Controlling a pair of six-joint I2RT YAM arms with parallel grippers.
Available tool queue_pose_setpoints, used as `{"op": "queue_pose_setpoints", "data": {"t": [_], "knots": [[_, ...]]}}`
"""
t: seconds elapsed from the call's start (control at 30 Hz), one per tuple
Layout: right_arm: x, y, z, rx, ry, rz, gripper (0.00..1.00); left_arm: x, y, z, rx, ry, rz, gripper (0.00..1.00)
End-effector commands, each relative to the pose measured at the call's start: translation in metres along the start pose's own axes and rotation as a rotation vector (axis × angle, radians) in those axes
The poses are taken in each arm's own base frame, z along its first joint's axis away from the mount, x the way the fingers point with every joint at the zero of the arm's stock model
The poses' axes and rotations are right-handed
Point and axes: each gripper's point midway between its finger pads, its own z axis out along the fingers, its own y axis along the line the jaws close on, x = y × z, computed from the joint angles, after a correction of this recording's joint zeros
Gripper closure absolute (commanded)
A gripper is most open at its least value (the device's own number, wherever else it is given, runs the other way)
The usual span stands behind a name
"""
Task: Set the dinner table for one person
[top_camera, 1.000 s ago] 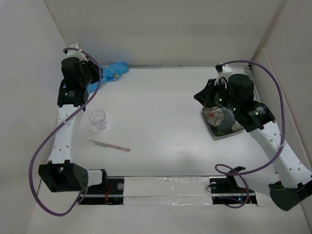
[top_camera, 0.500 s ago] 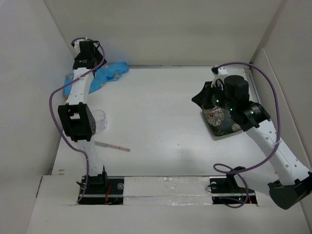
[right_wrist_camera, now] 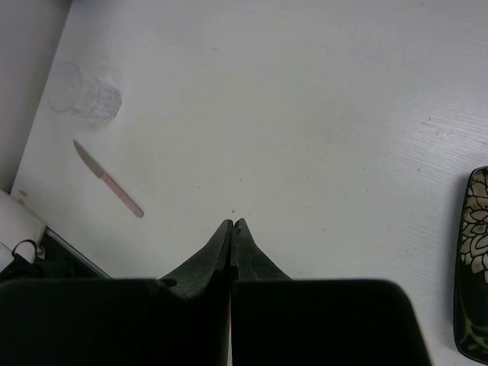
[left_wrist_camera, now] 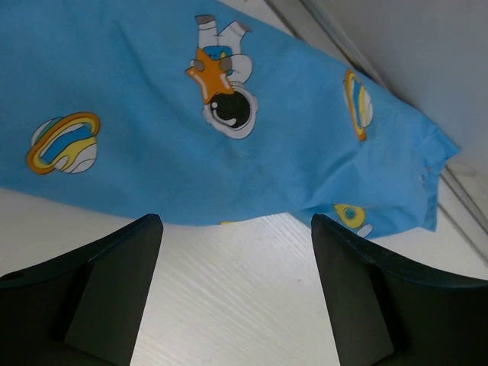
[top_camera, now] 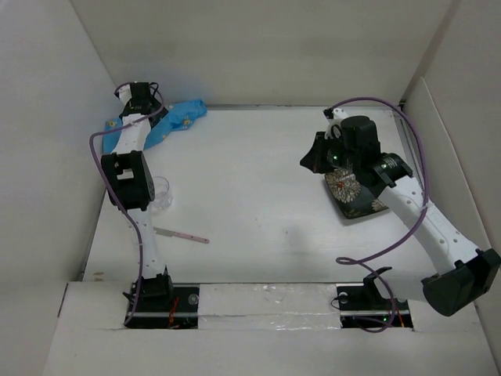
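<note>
Fingers [left_wrist_camera: 107, 305]: left wide apart, right together.

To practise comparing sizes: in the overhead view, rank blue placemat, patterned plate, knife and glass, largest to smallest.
1. blue placemat
2. patterned plate (both partly hidden)
3. knife and glass unsure: knife longer, glass wider

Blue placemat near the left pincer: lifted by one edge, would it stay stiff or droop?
Probably droop: the placemat looks like thin cloth, its outline uneven and one corner wrinkled. It is likely light, so the open left pincer should lift it easily, though the rest may drag across the dinner table.
</note>
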Motion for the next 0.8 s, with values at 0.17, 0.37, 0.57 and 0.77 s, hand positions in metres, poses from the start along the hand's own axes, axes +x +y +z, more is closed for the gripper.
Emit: {"op": "queue_pose_setpoints", "data": {"t": [0.17,0.37,0.57,0.77], "knots": [[-0.004,0.029,0.015,-0.064,0.015,-0.041,1.00,-0.020,-0.037,0.026,0.125,-0.092,-0.102,0.22],[-0.010,0.036,0.025,-0.057,0.028,-0.044,1.00,0.007,-0.035,0.054,0.124,-0.039,-0.121,0.30],[-0.004,0.046,0.037,-0.064,0.053,-0.047,1.00,0.012,-0.035,0.060,0.128,-0.032,-0.119,0.61],[0.001,0.057,0.041,-0.084,0.063,-0.054,1.00,-0.008,-0.054,0.039,0.188,-0.074,-0.091,1.00]]}}
